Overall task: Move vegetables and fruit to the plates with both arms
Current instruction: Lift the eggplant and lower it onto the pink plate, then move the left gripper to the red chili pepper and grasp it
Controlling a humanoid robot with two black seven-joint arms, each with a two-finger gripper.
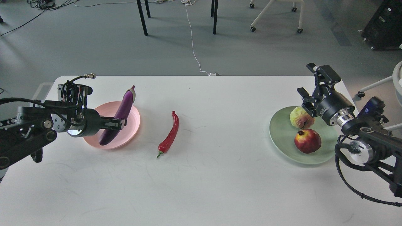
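The purple eggplant (121,114) lies slanted across the pale pink plate (133,117) at the left, its cap reaching past the far rim. My left gripper (121,123) is at the eggplant's middle, its fingers touching it; the grip is unclear. The red chili pepper (170,135) lies on the table between the plates. The pale green plate (282,138) at the right holds the pomegranate (307,141) and the yellow-green fruit (300,117). My right gripper (309,84) is open and empty, just above and beside the yellow-green fruit.
The white table (220,175) spans the view. Beyond its far edge are a white cable (193,47) on the floor, black table legs (215,17) and a wheeled chair base (276,15). A dark case (383,25) stands at far right.
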